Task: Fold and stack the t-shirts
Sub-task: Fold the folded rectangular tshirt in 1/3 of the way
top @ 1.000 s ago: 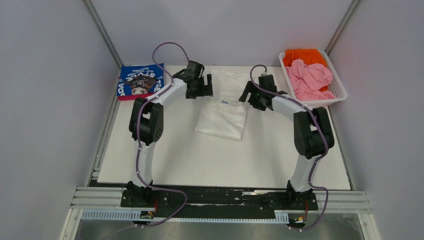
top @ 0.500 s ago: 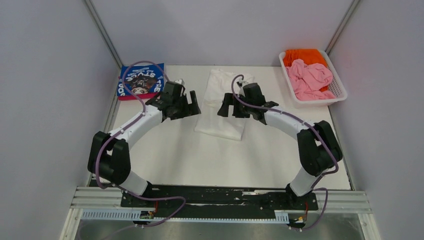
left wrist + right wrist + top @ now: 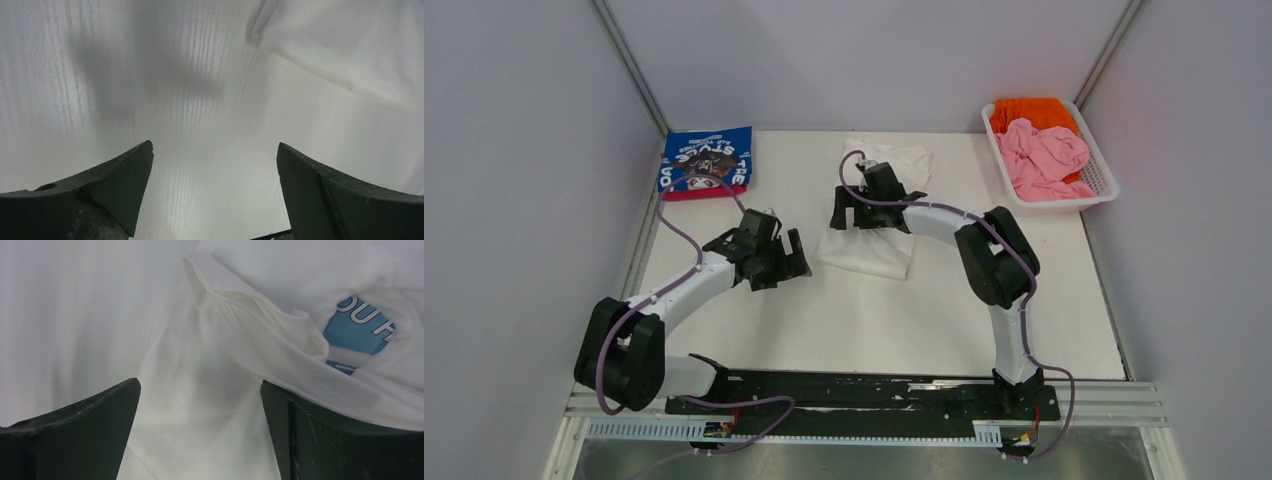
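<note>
**Hidden or cut off.** Seen from above, the right pincer (image 3: 860,216) and its wrist cover the middle of the white t-shirt (image 3: 879,255), so the fold there cannot be read. In the right wrist view a blue patch (image 3: 357,335) with white letters shows among the creases ahead and to the right of the pincer. It is cropped by cloth and not legible whole. A pink-red edge (image 3: 692,195) shows under the near side of the blue t-shirt (image 3: 707,160); what it belongs to cannot be told.

**Pincers.** The right pincer is released, its jaws spread wide over the rumpled white cloth and gripping nothing. Whether the tips rest on the fabric cannot be told. The left pincer (image 3: 214,147) is also released and wide apart. It holds nothing and is over the bare counter (image 3: 150,75), with a corner of the white t-shirt ahead and to its right, apart from it.

**Edges and room.** The blue t-shirt lies flat well beyond the left pincer, at the counter's far left corner. Well to the right of the right pincer, a basket (image 3: 1104,182) at the far right edge holds a crumpled pink t-shirt (image 3: 1046,155), with an orange t-shirt (image 3: 1027,110) behind it. Bare counter runs from the left pincer and the near edge of the white t-shirt back to the arm bases.
</note>
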{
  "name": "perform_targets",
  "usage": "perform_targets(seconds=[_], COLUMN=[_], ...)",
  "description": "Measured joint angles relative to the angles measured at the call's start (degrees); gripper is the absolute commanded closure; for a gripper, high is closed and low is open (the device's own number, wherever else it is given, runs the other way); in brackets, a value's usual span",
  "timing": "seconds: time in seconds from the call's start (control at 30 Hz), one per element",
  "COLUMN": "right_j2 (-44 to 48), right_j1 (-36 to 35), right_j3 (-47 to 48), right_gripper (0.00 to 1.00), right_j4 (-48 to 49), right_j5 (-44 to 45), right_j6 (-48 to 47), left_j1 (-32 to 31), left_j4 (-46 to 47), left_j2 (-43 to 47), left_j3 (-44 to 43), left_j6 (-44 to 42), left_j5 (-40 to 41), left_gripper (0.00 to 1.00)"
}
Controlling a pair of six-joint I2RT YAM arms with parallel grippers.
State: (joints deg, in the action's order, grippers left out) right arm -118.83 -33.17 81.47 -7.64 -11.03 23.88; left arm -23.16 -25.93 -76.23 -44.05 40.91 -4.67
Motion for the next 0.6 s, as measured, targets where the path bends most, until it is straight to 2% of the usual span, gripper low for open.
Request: perform_targets(seconds=[0.33,0.6], right_j2=[-8.1,-14.6], right_j1=[2.4,4.7], right_j3=[12.0,20.9], right_gripper=[0.00,0.00], right_j4=[0.5,0.8], right_j5=[5.5,7.6], right_j6=[-2.8,-5.3], left_j1=[0.0,0.0], left_j4=[0.0,0.3], left_j2=[0.9,-4.5], left_j3=[1.3,-1.7], left_j6=[1.3,1.3], left_j5=[0.7,0.6], left_gripper=[0.00,0.00])
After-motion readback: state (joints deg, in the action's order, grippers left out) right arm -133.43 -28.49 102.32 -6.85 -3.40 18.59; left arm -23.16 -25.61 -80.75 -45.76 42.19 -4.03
